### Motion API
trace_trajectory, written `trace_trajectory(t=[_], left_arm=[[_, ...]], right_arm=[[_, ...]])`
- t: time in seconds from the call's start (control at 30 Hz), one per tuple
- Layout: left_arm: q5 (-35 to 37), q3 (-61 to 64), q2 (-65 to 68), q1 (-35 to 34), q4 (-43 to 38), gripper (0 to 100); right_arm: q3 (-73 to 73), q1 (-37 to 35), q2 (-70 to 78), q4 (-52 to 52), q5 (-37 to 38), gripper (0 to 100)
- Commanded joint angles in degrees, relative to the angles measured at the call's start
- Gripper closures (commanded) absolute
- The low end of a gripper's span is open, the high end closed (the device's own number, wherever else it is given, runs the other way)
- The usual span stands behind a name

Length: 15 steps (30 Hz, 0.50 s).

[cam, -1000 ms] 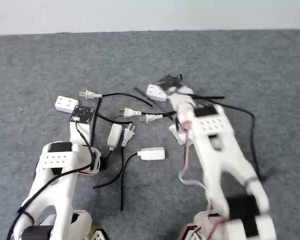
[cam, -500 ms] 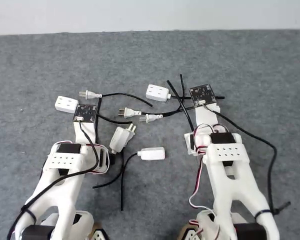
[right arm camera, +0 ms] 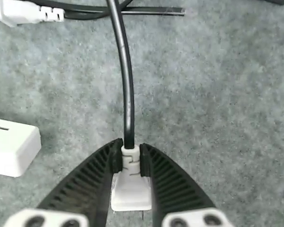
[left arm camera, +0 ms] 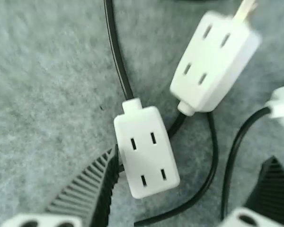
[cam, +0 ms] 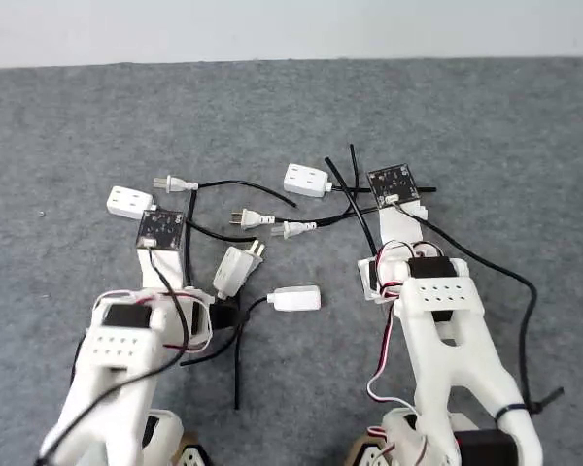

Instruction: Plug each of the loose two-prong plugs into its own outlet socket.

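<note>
My right gripper [right arm camera: 130, 147] is shut on a white two-prong plug [right arm camera: 128, 182], whose black cord [right arm camera: 124, 80] runs straight away from it over the carpet. A white outlet socket [right arm camera: 9, 147] lies beside that grip, and another loose plug [right arm camera: 23, 12] lies farther off. My left gripper [left arm camera: 194, 163] hangs open over a corded white socket block [left arm camera: 146, 152], one finger [left arm camera: 92, 191] close beside it. A second white block with prongs [left arm camera: 213, 59] lies just beyond. In the high view, loose plugs [cam: 175, 183] [cam: 254, 218] [cam: 296, 230] and sockets [cam: 129, 201] [cam: 306, 180] [cam: 294, 298] are scattered between the arms.
Black cords [cam: 238, 359] cross the grey carpet [cam: 525, 136] between and around both arms. One cord [cam: 510, 282] loops round the outside of the right arm. Open carpet spreads along the far side and both outer edges.
The right arm drew back from the far socket a second ago and has kept still since. The left gripper has moved slightly toward the middle. The pronged block shifted a little.
</note>
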Motion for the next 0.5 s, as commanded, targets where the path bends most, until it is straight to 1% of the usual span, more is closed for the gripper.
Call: trace_trajectory(t=[0.0,0.1,0.17,0.23,0.33,0.47], left_arm=[[0.18,1.89,-12.4,-2.64,1.58,57],[-1.67,2.42,-19.69,-6.24,5.89,57],[-3.6,2.15,-20.31,-7.82,6.68,58],[-4.04,1.8,-18.11,-8.88,5.63,62],[-4.13,-1.54,-10.73,-11.16,3.52,75],[-5.19,-8.04,4.22,-12.75,0.35,95]], right_arm=[[-0.62,0.31,-0.48,-1.1,-1.41,99.1],[-0.7,-1.71,-0.57,-1.54,-3.78,99.1],[-1.67,-4.79,-0.57,0.04,-3.69,99.1],[-4.13,-7.87,-0.66,3.03,-3.69,99.1],[-9.23,-11.56,-0.66,7.52,-3.78,99.1],[-14.24,-15.52,-0.66,9.63,-3.78,99.1]])
